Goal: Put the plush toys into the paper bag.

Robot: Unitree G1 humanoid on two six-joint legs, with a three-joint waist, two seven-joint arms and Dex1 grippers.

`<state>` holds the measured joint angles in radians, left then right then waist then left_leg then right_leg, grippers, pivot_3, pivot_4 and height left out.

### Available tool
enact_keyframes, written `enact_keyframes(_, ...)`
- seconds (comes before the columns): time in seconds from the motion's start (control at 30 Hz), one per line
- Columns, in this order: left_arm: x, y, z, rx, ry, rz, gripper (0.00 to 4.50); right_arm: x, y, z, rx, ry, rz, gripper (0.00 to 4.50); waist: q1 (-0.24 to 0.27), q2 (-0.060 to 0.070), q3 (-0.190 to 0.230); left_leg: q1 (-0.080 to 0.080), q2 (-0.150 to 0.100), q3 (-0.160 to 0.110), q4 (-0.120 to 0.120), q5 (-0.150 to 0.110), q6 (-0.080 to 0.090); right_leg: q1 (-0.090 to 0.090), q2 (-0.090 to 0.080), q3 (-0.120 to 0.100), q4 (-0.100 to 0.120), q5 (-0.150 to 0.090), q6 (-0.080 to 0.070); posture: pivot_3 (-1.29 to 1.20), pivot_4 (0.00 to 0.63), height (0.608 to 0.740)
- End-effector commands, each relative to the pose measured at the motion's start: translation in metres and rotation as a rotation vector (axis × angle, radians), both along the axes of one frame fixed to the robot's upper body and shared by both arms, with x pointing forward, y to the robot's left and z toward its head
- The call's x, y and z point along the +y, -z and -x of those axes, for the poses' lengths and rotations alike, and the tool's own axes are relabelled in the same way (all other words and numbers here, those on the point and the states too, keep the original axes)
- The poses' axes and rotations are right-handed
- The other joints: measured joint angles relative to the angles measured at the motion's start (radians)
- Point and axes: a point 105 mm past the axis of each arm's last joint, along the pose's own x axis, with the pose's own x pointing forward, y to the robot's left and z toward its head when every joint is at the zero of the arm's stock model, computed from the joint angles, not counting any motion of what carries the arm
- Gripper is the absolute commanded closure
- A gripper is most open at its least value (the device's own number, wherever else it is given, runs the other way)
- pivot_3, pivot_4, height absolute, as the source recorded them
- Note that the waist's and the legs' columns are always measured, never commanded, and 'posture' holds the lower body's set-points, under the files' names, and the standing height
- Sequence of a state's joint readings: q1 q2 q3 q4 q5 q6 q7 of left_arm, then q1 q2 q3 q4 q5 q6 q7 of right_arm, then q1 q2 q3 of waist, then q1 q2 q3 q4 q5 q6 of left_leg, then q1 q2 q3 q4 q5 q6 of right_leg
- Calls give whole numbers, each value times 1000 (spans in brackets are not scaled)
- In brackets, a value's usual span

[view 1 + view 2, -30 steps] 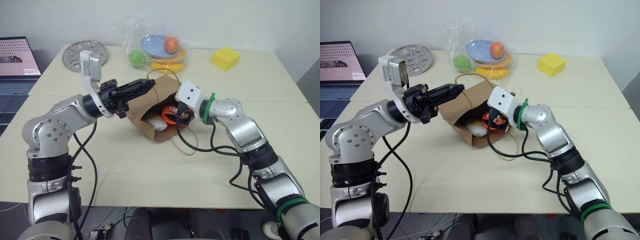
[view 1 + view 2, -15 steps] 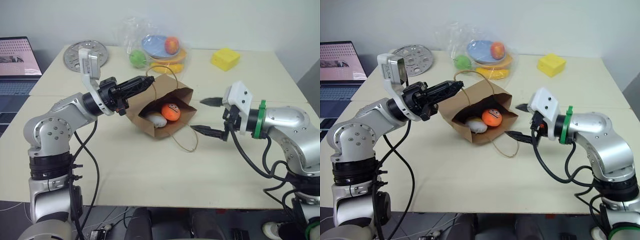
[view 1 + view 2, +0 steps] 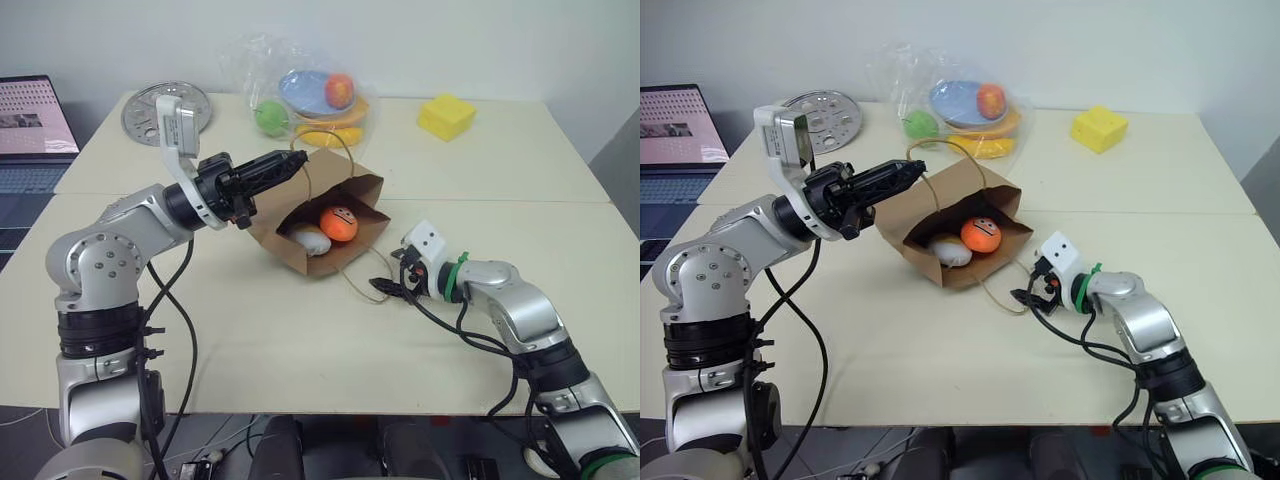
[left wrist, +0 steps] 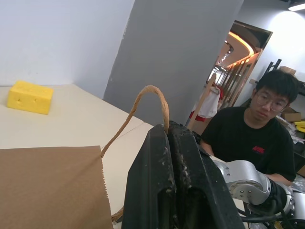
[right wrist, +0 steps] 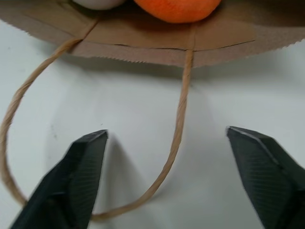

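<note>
Hovering low, your right gripper (image 3: 387, 290) has jaws spread around the bag's lower handle (image 5: 176, 143); both plush toys (image 3: 965, 242) sit inside the paper bag (image 3: 300, 225), centre surface. Close squarely, while left gripper (image 3: 285, 165), jaws clamped on the upper handle (image 4: 143, 102) at eleven o'clock, holds.

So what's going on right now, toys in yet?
Left gripper shut on upper handle. Right gripper open, low by lower handle. Both plush toys inside paper bag.

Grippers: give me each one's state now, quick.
Left gripper: shut on the bag's upper handle.
Right gripper: open, empty, low at the bag's lower handle.
</note>
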<state>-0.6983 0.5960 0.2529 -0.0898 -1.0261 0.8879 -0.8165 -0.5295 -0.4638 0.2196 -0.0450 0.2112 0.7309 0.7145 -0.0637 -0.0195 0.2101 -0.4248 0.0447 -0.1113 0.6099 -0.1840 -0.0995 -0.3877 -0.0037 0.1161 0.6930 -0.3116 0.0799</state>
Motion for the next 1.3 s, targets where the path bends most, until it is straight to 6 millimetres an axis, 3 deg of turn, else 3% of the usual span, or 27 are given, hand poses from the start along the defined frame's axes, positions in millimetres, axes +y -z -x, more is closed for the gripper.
enact_keyframes(0.03,5,-15,7,-70,-18,5,4500,6,-16,6,6,-42,-67,1591,1,0,0,0,0,0,0,0,0,0,0,0,0,0,0,0,150,740)
enact_keyframes(0.27,13,-21,6,-88,-60,16,4500,2,-28,10,113,-5,-233,4282,3,0,0,0,0,0,0,0,0,0,0,0,0,0,0,0,150,740)
enact_keyframes(0.3,14,-21,6,-87,-60,15,4500,2,-30,11,116,-6,-240,4462,3,0,0,0,0,0,0,0,0,0,0,0,0,0,0,0,150,740)
enact_keyframes(0.37,14,-21,6,-85,-60,15,4500,2,-35,14,121,-12,-256,4462,3,0,0,0,0,0,0,0,0,0,0,0,0,0,0,0,150,740)
enact_keyframes(0.6,5,-39,2,-137,-45,34,4500,-20,-122,35,71,-62,-442,4462,7,0,0,-1,0,0,0,0,0,0,0,0,0,0,0,0,150,740)
enact_keyframes(0.77,0,-41,-11,-144,-64,37,4500,-23,-150,35,63,-48,-502,4462,6,0,0,0,0,0,-1,0,0,0,1,-1,0,0,0,0,150,740)
enact_keyframes(0.93,-8,-25,-31,-113,-69,3,4500,-16,-149,27,77,-8,-534,4462,6,0,0,0,0,0,-1,0,0,-1,0,0,0,0,0,0,150,740)
enact_keyframes(1.3,-13,-27,-48,-137,-77,18,4500,-10,-167,24,35,14,-584,4462,5,0,0,-2,0,0,-1,0,0,-2,0,-1,0,0,0,0,150,740)
